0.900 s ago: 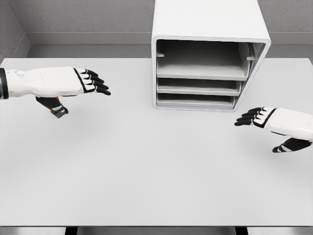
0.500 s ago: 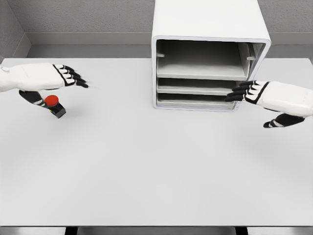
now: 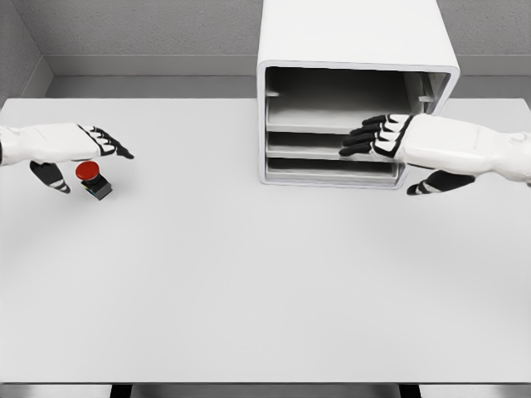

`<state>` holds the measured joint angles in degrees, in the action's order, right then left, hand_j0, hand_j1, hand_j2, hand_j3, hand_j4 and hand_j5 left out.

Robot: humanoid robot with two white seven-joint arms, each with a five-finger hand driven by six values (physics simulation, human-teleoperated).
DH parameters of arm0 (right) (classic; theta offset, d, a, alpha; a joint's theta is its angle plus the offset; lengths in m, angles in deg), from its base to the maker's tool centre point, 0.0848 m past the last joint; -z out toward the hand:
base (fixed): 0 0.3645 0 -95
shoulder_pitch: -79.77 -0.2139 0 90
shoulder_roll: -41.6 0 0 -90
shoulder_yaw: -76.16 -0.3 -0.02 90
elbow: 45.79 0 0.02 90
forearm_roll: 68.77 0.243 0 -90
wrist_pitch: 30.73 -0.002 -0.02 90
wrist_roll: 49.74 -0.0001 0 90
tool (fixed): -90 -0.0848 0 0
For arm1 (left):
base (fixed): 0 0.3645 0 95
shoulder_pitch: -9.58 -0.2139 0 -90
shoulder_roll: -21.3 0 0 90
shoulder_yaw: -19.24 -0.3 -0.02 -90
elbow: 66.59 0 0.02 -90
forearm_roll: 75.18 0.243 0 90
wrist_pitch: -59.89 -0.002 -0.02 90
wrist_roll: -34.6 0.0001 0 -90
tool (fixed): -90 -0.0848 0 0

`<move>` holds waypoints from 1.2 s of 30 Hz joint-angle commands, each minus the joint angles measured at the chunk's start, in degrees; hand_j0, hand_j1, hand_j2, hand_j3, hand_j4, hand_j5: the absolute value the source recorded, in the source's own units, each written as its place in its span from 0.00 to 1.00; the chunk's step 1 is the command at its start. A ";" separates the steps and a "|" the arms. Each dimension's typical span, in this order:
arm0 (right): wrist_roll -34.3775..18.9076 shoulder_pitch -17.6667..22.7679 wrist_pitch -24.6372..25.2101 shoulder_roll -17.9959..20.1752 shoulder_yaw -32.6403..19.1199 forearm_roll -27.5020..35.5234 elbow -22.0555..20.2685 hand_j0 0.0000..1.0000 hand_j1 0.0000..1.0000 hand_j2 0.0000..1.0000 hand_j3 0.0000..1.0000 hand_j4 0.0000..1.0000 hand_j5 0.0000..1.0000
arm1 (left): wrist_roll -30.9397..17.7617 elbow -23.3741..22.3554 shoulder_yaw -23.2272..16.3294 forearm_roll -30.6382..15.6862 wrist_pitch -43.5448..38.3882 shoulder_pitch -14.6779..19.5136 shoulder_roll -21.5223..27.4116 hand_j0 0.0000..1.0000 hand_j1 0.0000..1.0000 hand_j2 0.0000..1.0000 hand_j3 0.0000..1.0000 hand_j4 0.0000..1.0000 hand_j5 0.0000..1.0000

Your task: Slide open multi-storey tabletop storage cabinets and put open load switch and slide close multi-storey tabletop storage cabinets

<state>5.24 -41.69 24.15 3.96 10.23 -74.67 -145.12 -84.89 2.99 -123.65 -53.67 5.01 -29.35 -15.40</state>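
A white storage cabinet (image 3: pixel 357 37) with three drawer trays stands at the back of the table, right of centre. My right hand (image 3: pixel 377 137) is in front of its middle tray (image 3: pixel 323 148), fingers spread and holding nothing. The load switch (image 3: pixel 93 180), a small black block with a red round button, lies on the table at the far left. My left hand (image 3: pixel 87 145) hovers just above and beside it, fingers extended, thumb down on the switch's left, not gripping it.
The grey-white table (image 3: pixel 249 282) reaches from the back wall to the front edge. The cabinet's top tray space is deep and shadowed; the lower two trays sit inside the frame.
My right hand has moved up and left from the table's right side to the cabinet's middle tray. My left hand has drawn back to the left and lower, uncovering the switch.
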 commanded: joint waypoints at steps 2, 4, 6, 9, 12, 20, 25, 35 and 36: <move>0.02 -1.67 0.12 -2.52 3.97 0.01 0.98 1.00 1.00 1.00 1.00 1.00 1.00 | 0.04 -1.98 -0.29 1.25 -0.12 0.09 -0.47 1.00 1.00 1.00 1.00 1.00 1.00; 0.02 -2.73 0.12 -3.23 5.29 -0.16 1.86 1.00 1.00 1.00 1.00 1.00 1.00 | 0.04 -2.51 -0.29 1.42 -0.12 0.09 -1.18 1.00 1.00 1.00 1.00 1.00 1.00; 0.02 -3.34 0.12 -3.75 5.64 -0.25 2.48 1.00 1.00 1.00 1.00 1.00 1.00 | 0.04 -2.60 -0.29 1.77 -0.12 0.00 -1.62 1.00 1.00 1.00 1.00 1.00 1.00; 0.02 -4.83 0.12 -5.16 6.34 -0.60 4.50 1.00 1.00 1.00 1.00 1.00 1.00 | 0.04 -6.03 -0.29 3.09 -0.12 -0.09 -3.20 1.00 1.00 1.00 1.00 1.00 1.00; 0.02 -7.65 1.11 -7.53 10.47 -0.78 7.13 1.00 1.00 1.00 1.00 1.00 1.00 | 0.04 -6.11 -0.29 3.62 -0.12 -0.09 -3.20 1.00 1.00 1.00 1.00 1.00 1.00; 0.02 -9.67 7.26 -10.26 10.65 -2.18 13.02 1.00 1.00 1.00 1.00 1.00 1.00 | 0.13 -6.03 -0.20 3.97 -0.12 0.00 -3.55 1.00 1.00 1.00 1.00 1.00 1.00; 0.02 -12.13 11.04 -12.28 12.67 -2.62 16.62 1.00 1.00 1.00 1.00 1.00 1.00 | 0.22 -6.03 -0.20 3.88 -0.12 0.18 -3.46 0.96 0.96 0.96 0.96 0.96 0.96; 0.02 -15.03 14.47 -14.48 16.89 -5.00 19.18 1.00 1.00 1.00 1.00 1.00 1.00 | 0.31 -5.94 -0.20 3.88 -0.12 0.26 -3.46 0.92 0.92 0.92 0.92 0.92 0.92; 0.02 -15.29 14.73 -14.57 16.89 -5.00 19.26 1.00 1.00 1.00 1.00 1.00 1.00 | 0.31 -5.94 -0.20 3.88 -0.12 0.18 -3.46 0.92 0.92 0.92 0.92 0.92 0.92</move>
<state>5.24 -57.07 37.76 -10.50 26.90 -79.75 -126.02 -84.64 -2.95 -123.92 -49.52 5.00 -29.18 -18.89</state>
